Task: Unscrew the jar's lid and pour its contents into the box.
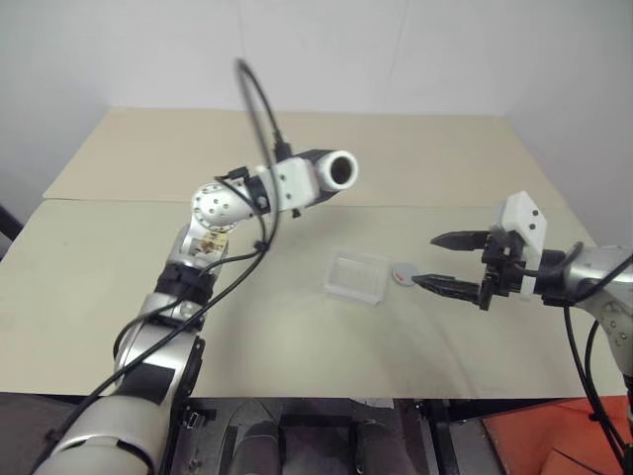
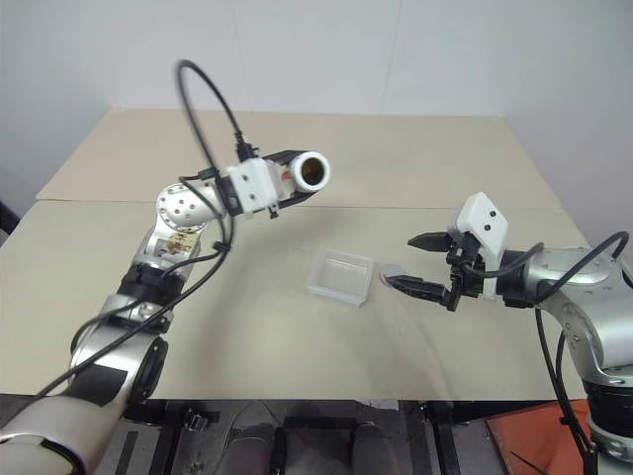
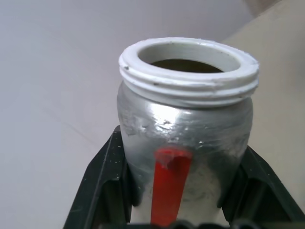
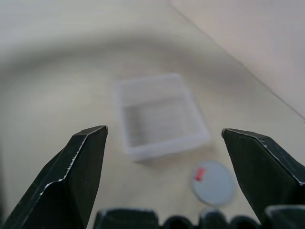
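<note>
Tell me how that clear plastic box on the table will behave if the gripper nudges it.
The box looks thin-walled, shallow and unfilled, so it is probably very light and would slide across the smooth table rather than tip. Its low, flat shape makes rolling unlikely. A push toward the lid lying just beside it could shove that along too.

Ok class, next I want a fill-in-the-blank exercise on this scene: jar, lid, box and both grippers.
1. The left gripper is shut on the ____.
2. The lid lies on the table beside the ____.
3. The right gripper has its fingers ____, holding nothing.
4. The jar has a ____ stripe on its side.

Missing words: jar; box; open; red
</note>
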Robot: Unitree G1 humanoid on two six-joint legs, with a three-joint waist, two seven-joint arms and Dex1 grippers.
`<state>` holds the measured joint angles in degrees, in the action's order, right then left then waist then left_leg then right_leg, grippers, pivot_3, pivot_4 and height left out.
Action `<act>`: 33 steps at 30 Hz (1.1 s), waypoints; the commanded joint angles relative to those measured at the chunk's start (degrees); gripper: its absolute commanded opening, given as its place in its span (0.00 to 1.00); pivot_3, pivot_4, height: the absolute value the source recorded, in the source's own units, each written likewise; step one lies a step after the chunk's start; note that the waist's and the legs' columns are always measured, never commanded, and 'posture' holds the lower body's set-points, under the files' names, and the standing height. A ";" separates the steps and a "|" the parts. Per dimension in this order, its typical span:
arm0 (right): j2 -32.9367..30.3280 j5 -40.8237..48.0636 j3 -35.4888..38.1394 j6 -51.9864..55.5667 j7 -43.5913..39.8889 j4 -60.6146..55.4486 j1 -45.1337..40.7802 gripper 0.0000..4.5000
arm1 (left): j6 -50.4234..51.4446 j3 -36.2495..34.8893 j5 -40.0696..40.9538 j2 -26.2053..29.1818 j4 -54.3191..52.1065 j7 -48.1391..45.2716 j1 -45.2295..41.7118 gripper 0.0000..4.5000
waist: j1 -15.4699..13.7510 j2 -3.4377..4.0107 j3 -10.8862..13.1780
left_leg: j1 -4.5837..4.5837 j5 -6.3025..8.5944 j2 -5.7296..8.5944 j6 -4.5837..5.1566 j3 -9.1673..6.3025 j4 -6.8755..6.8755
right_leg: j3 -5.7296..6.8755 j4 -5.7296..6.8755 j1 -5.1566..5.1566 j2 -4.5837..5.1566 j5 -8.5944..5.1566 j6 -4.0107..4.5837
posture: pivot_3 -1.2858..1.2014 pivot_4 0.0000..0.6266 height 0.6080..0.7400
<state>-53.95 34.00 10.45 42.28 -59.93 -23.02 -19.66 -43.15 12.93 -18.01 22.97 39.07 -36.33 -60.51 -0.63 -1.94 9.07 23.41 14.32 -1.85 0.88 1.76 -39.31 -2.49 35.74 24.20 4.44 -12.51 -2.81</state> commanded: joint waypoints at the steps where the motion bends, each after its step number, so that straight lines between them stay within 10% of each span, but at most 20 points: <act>1: -2.00 0.34 1.59 -2.48 -1.64 -0.35 -1.30 0.99 | -12.66 6.96 -18.33 3.13 5.13 17.30 -4.91 0.43 | 0.00 0.00 0.00 | -0.03 0.00 0.00 0.00 0.01 0.00 | -0.01 0.00 -0.02 0.00 0.01 0.00 | 0.52 0.24 1.00; 6: -1.53 0.71 1.49 -2.84 -0.84 0.43 -1.76 0.99 | -5.86 23.75 -49.62 5.13 4.12 50.73 -10.94 0.43 | -0.13 -0.02 0.01 | -0.01 0.00 0.00 -0.01 0.04 -0.01 | -0.01 0.03 -0.02 0.01 0.02 -0.04 | 0.52 0.24 1.00; 12: -0.87 0.74 1.14 -1.80 1.36 0.80 -3.31 0.99 | 2.35 36.35 -63.85 2.92 4.69 69.80 -10.53 0.43 | -0.34 -0.03 0.02 | 0.12 -0.01 0.02 -0.01 0.05 -0.01 | 0.01 0.05 0.10 0.04 0.02 -0.08 | 0.52 0.24 1.00; 33: -0.47 4.08 1.63 -1.12 4.77 -1.35 -3.37 0.99 | 7.59 38.50 -59.55 2.76 9.68 74.92 -11.04 0.43 | -0.25 -0.03 0.02 | 0.09 -0.01 0.02 -0.02 0.08 -0.01 | 0.00 0.13 0.12 0.05 0.02 -0.07 | 0.52 0.24 1.00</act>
<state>-54.40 37.28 10.55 41.61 -55.75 -23.03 -22.08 -34.18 53.98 -81.30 25.29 48.35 39.78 -70.93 -0.88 -1.97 9.09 23.51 14.31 -1.83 0.86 1.83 -39.32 -2.49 35.88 24.32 4.48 -12.48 -2.88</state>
